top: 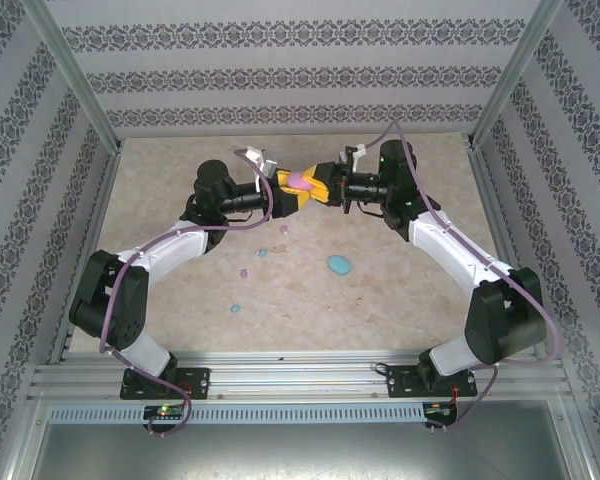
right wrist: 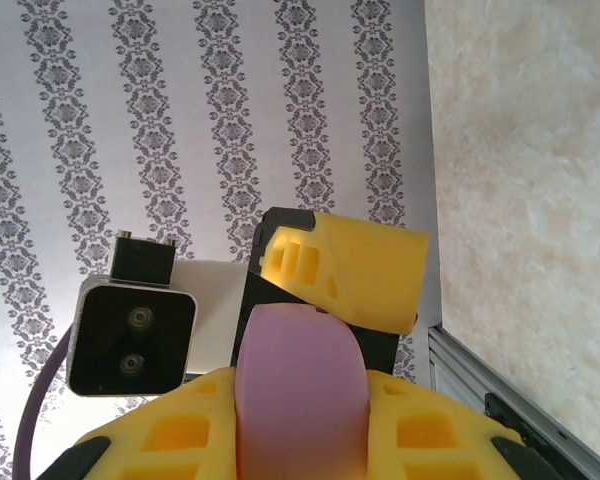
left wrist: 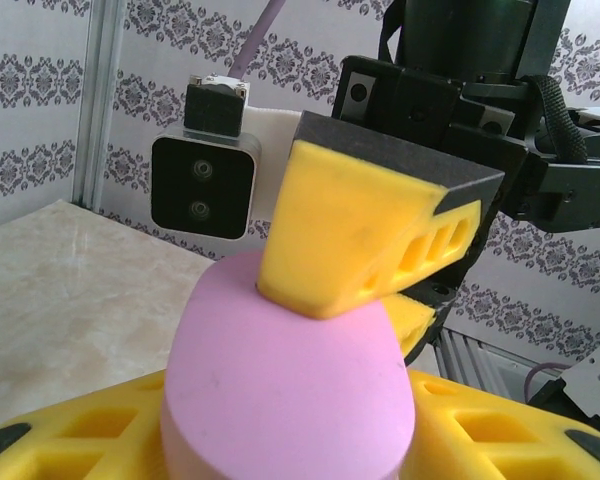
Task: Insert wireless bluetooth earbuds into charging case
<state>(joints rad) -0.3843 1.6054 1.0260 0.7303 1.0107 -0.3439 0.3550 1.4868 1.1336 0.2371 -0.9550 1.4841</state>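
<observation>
Top external view: right gripper (top: 320, 186) pinches pink oval plastic charging case (top: 298, 179) midair, left gripper (top: 286, 196) seemingly clamps it too; hold level, open it gently.

Top cam sits high behind the arm bases (top: 165, 378), looking down over the whole beige marbled tabletop (top: 380, 300). Both wrist cams are super close, facing each other across the pink oval plastic case (top: 298, 180) at far middle, which all three share. Left one even sees the right wrist's white-framed black box camera (left wrist: 202, 185), and vice versa.
</observation>
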